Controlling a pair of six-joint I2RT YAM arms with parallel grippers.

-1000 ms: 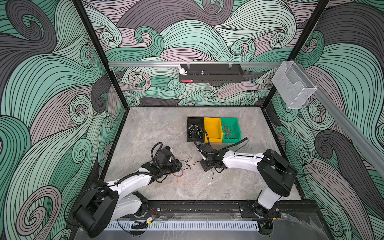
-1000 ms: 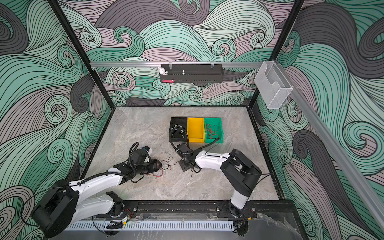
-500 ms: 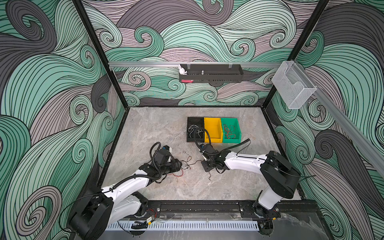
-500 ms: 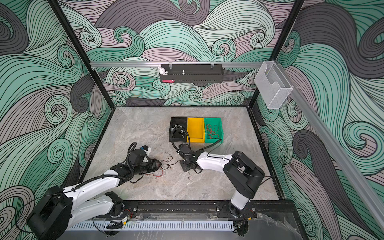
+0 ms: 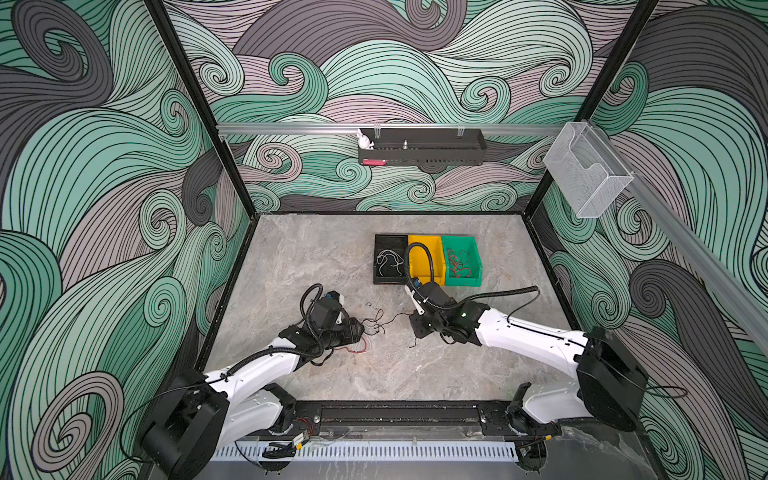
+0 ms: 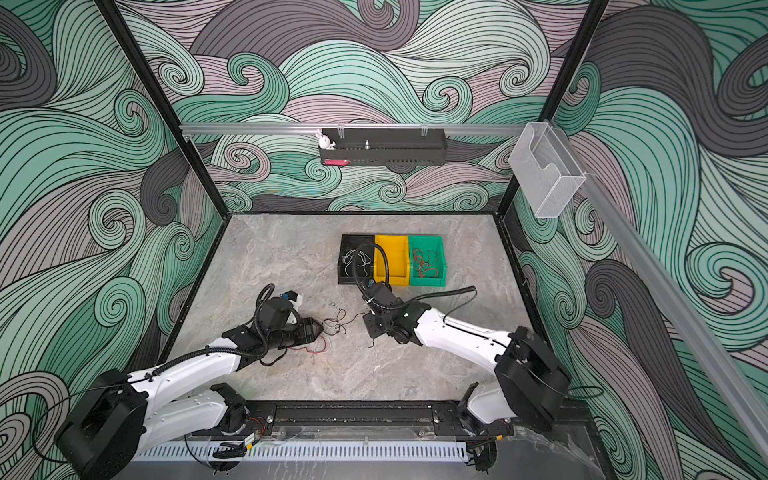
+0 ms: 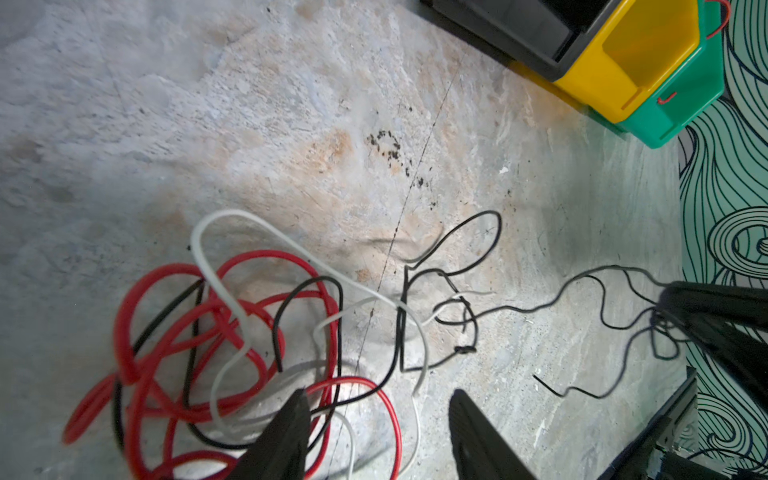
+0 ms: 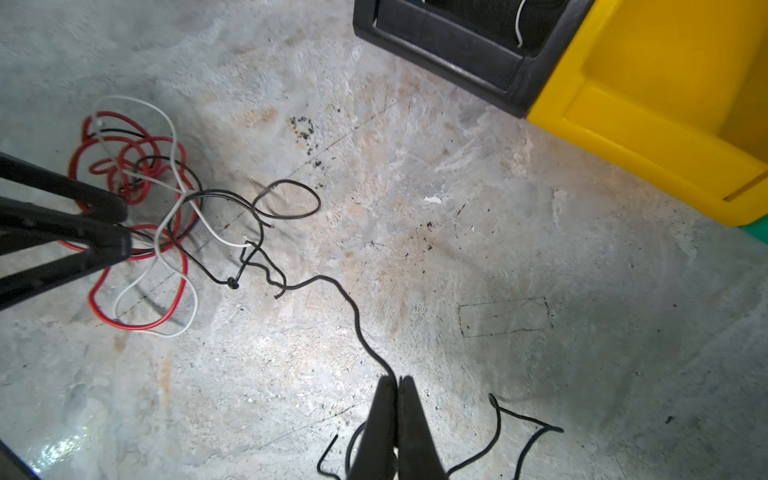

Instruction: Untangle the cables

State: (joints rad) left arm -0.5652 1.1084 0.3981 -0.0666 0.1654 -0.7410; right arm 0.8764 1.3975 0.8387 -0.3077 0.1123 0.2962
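Observation:
The cables [image 7: 257, 332] lie as a loose knot of red, white and black strands on the stone table, seen in both top views [image 5: 372, 330] [image 6: 332, 328]. My left gripper [image 7: 378, 399] is open, and its fingers stand either side of red, white and black loops at the knot's edge. One thin black cable [image 8: 353, 316] runs out of the knot to my right gripper [image 8: 397, 380], which is shut on it. That cable's free ends curl on the table behind the fingers. In a top view the left gripper [image 5: 357, 328] and the right gripper [image 5: 417, 326] face each other across the knot.
Behind the grippers three bins stand in a row. The black bin [image 5: 390, 238] holds white cables, the yellow bin [image 5: 438, 249] shows none, and the green bin [image 5: 463, 280] holds red cables. The right arm's black hose [image 5: 428, 257] arches over the yellow bin.
My right gripper's jaws have closed on the thin black cable. The right arm's elbow has swung out to the right, the left arm has shifted only slightly, and the left gripper has stayed open at the knot.

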